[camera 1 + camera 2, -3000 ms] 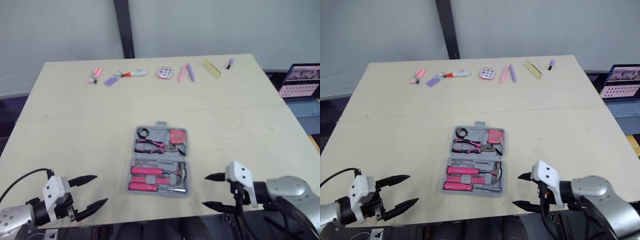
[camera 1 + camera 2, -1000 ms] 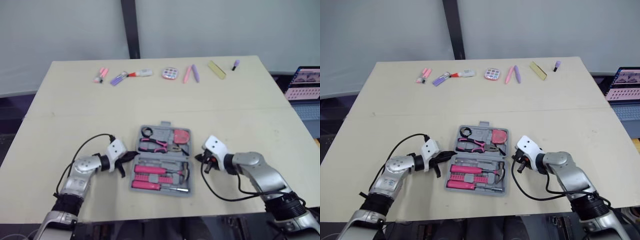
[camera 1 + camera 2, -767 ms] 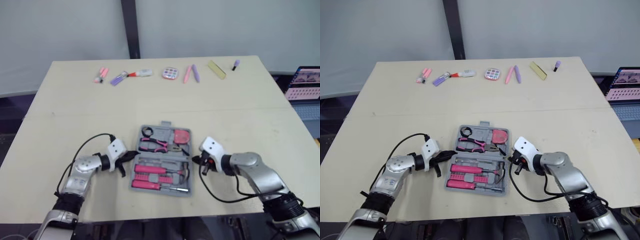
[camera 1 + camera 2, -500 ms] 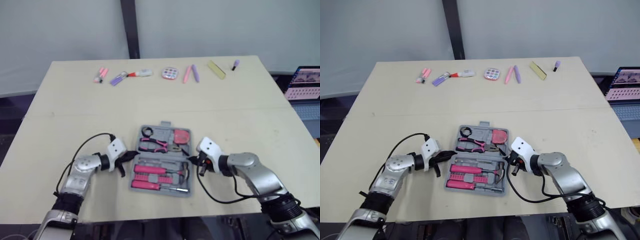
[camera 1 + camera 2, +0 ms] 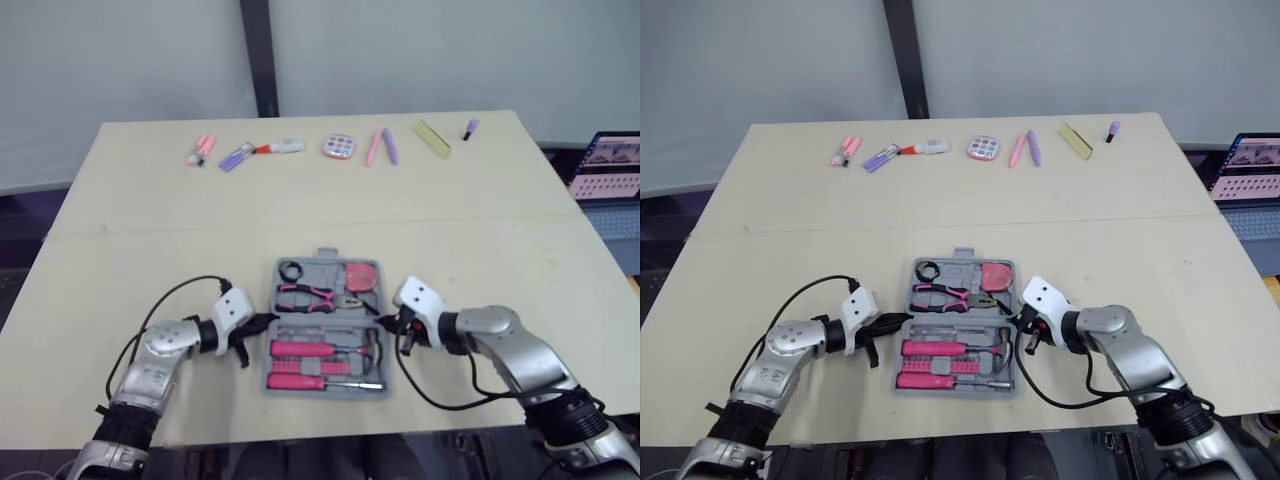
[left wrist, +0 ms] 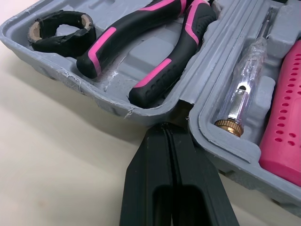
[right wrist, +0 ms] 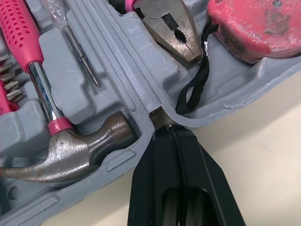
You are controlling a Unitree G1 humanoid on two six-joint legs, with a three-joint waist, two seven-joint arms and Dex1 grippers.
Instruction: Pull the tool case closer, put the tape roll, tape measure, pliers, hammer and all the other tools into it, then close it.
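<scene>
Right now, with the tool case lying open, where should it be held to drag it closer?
Probably the hinge notches at the left and right edges of the tool case, one claw from each side: the flat-open halves leave gaps there that the shut left claw and right claw fit.

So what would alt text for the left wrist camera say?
Black jaws, pressed shut, point into the hinge notch of an open grey tool case. One half holds pink-and-black pliers and a black tape roll; the other, a clear screwdriver.
</scene>
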